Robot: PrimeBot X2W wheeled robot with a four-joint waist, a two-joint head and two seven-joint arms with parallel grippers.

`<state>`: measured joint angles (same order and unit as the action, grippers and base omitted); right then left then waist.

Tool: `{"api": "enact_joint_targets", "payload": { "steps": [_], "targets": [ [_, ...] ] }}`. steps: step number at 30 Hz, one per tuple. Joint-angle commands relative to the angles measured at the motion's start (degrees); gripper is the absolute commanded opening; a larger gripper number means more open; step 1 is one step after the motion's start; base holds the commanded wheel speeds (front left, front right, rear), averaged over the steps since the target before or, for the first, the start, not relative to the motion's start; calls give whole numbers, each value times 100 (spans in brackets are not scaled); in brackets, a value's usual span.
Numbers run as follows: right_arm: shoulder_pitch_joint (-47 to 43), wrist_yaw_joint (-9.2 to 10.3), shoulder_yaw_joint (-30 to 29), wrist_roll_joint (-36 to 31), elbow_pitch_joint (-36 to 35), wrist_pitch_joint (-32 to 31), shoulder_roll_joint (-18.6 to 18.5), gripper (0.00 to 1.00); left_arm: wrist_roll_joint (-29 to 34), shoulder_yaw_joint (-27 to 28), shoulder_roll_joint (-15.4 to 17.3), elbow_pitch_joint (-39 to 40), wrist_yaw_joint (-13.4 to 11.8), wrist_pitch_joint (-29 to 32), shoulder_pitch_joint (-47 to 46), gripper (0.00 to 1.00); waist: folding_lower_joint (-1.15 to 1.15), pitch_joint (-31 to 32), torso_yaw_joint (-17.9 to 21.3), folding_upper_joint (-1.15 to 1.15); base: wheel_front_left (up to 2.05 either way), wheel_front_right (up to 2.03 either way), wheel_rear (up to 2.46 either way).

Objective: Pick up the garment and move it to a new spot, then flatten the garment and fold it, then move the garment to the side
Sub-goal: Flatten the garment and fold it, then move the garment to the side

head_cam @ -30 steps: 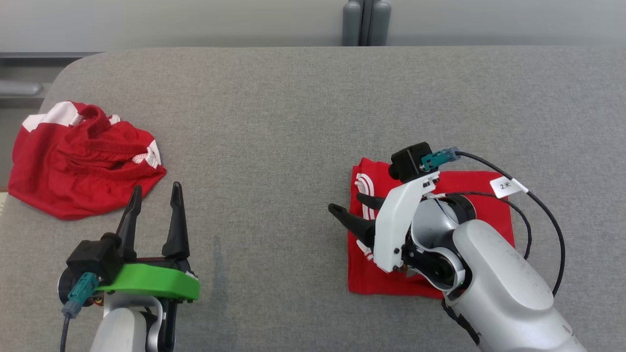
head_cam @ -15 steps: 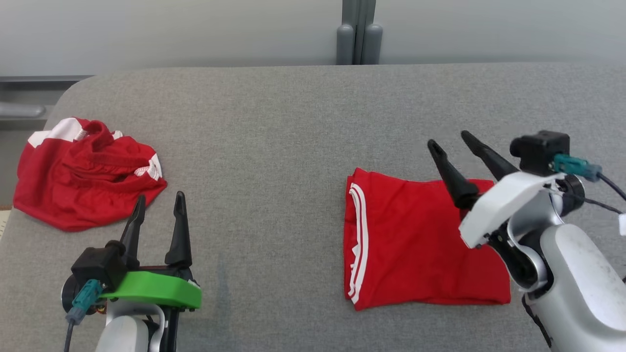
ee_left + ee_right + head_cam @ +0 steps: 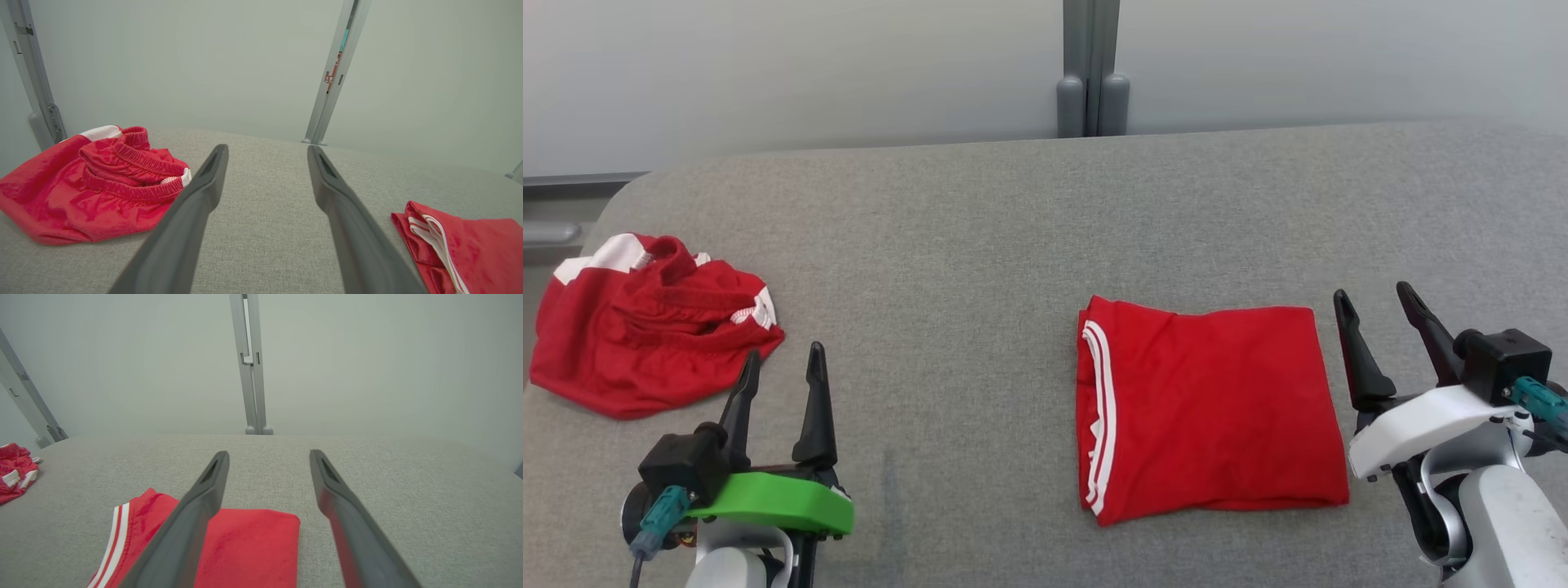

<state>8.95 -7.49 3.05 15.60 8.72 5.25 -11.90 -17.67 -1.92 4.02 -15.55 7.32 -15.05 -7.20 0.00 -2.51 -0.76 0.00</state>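
**Right gripper clear of the folded garment, both grippers open and empty**

A second ago the right gripper (image 3: 1372, 291) lay over the folded garment (image 3: 1209, 408). Its fingers pointed across the cloth toward the striped edge, and its forearm hid much of the red. Now it is off the cloth, just beside the garment's right edge and not touching it. Its fingers point away from the robot, spread wide, with nothing between them. The head camera has tilted in the meantime, so the whole scene sits lower in that view; that shift is the camera's, not the cloth's. The left gripper (image 3: 784, 351) has kept its place and pose, fingers apart and holding nothing.

The garment is a neat, nearly square red packet lying flat on the grey table (image 3: 980, 245). It is immediately left of the right gripper and well to the right of the left one. Two white stripes (image 3: 1097, 425) run down the edge farthest from the right gripper, where the left wrist view shows the stacked layers. The surface is smooth apart from faint creases.

A crumpled garment (image 3: 645, 327), red with white patches and a bunched waistband, lies ahead and to the left of the left gripper's fingertips.
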Motion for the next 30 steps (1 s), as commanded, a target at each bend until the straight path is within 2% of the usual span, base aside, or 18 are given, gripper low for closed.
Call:
{"api": "enact_joint_targets", "payload": {
  "steps": [1,11,30],
  "targets": [
    [-73,0,-55,-70,52,73,30,100,-8,20,-13,-32,21,-15,99,100,0,47,55,0,0,0,0],
    [-286,0,-348,-223,326,394,145,100,38,73,-22,-136,21,-15,201,100,0,222,180,0,0,0,0],
    [-340,0,-535,-273,574,304,346,100,-13,21,-1,-290,21,-15,207,100,0,305,168,0,0,0,0]
  ]
}}
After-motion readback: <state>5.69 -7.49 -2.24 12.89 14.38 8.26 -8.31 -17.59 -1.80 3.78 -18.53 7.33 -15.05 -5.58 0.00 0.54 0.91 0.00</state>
